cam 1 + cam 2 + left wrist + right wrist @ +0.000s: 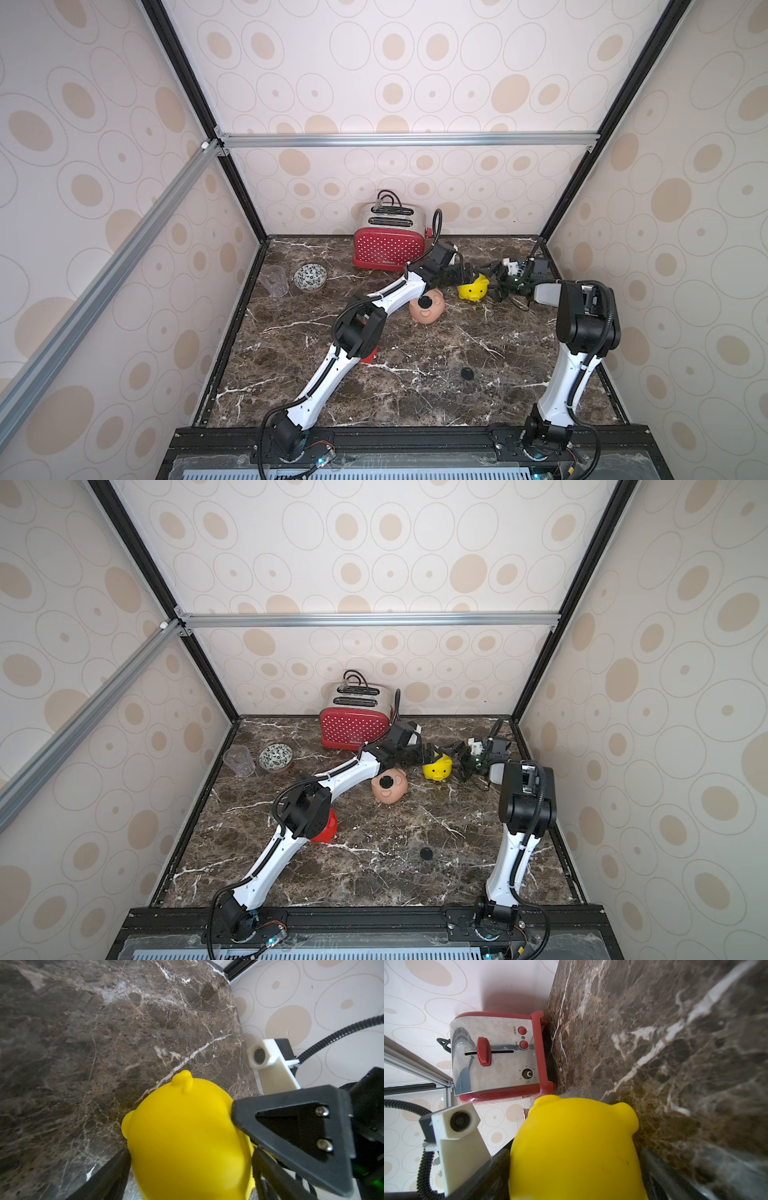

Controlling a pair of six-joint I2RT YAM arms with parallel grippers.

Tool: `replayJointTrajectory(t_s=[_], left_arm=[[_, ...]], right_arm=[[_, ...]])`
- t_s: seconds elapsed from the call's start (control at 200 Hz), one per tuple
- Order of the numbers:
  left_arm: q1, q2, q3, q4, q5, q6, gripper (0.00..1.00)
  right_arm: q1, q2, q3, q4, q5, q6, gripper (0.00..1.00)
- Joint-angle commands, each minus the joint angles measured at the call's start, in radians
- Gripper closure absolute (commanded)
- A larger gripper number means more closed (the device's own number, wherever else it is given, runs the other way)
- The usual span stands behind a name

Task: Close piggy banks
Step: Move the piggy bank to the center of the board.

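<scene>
The yellow piggy bank stands at the back right of the marble table. My left gripper reaches it from the left, fingers pressed on both flanks. My right gripper comes from the right, its jaws wide on either side of the same pig. The peach-pink piggy bank lies belly up with a black plug in its hole. The red piggy bank is mostly hidden under my left arm's elbow. A loose black plug lies on the table.
A red polka-dot toaster stands against the back wall just behind the grippers. A patterned bowl and a clear glass sit at the back left. Enclosure walls ring the table.
</scene>
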Motion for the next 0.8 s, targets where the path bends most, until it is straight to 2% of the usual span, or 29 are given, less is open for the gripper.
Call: replayJointTrajectory(t_s=[0.0, 0.306, 0.546, 0.797], left_arm=[[-0.012, -0.01, 0.011, 0.004, 0.042, 0.006, 0.11], [-0.045, -0.078, -0.065, -0.05, 0.085, 0.056, 0.11], [-0.087, -0.15, -0.19, -0.037, 0.091, 0.066, 0.11], [-0.105, -0.177, -0.241, -0.048, 0.105, 0.083, 0.11]], right_arm=[[0.013, -0.054, -0.06, 0.01, -0.06, 0.035, 0.05], [0.013, -0.231, -0.238, -0.016, -0.037, 0.019, 0.06], [0.012, -0.392, -0.398, -0.052, -0.03, -0.015, 0.05], [-0.01, -0.468, -0.502, -0.094, -0.016, -0.047, 0.04]])
